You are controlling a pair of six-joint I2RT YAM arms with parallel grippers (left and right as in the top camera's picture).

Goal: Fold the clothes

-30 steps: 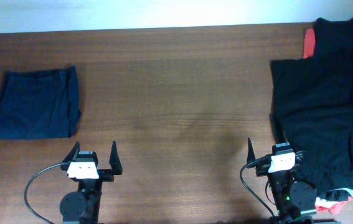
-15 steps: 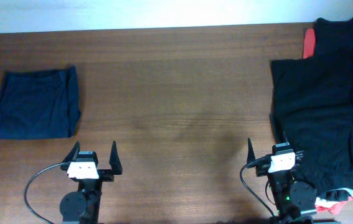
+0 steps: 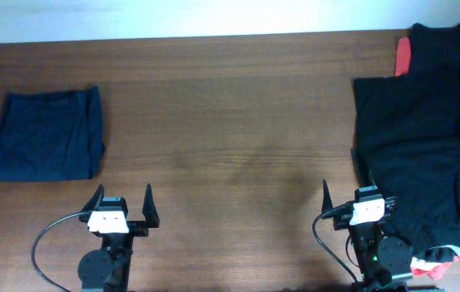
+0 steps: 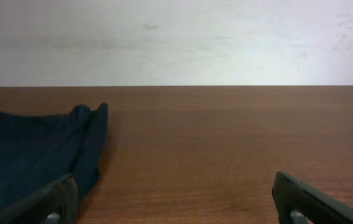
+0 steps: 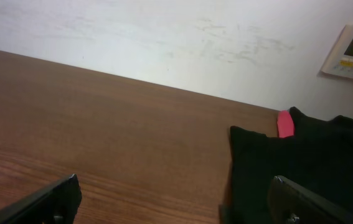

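Right hand (image 3: 350,193) spread wide, empty; clothes (image 3: 416,138) lie just beside it, rightward.

Folded navy garment (image 3: 45,135) flat on wooden table (image 3: 230,122), far left; white wall panel (image 5: 350,53) behind.

On the wooden counter (image 3: 230,105), a folded navy garment (image 3: 47,134) lies ahead-left of the left hand (image 3: 123,195). Black clothes (image 3: 416,138) and a red garment (image 3: 405,55) spread beside and beyond the right hand (image 3: 350,195).

Looks like a robotics lab setup to me; bare wooden table (image 3: 238,122), scuffed plain white wall (image 5: 164,37), thermostat-style wall panel (image 5: 352,53); cabled robot arm mounts (image 3: 104,264) at the table's near edge
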